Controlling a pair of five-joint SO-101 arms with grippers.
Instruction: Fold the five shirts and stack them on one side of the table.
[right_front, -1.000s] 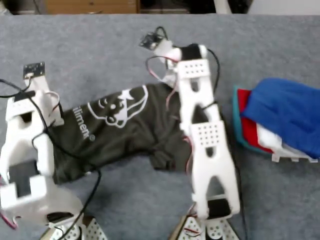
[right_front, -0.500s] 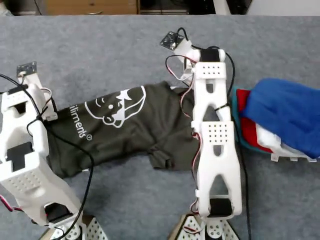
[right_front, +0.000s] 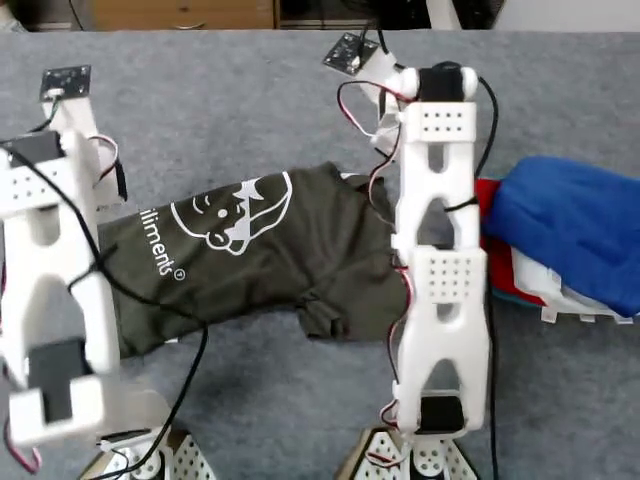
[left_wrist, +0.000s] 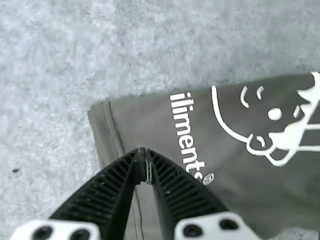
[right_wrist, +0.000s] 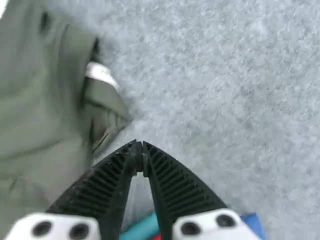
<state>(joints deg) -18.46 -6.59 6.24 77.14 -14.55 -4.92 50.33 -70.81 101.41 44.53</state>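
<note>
Olive shirt (right_front: 260, 260) spread print-up across the middle of the grey bench (right_front: 200, 100). Left end effector (left_wrist: 145, 156) with tips pressed together, poised over the shirt's hem at its 9 o'clock edge. Right end effector (right_wrist: 140, 147) likewise pressed together, over bare bench just beside the shirt's 1 o'clock corner. Folded stack (right_front: 560, 230), blue on top, at 3 o'clock of the shirt.
</note>
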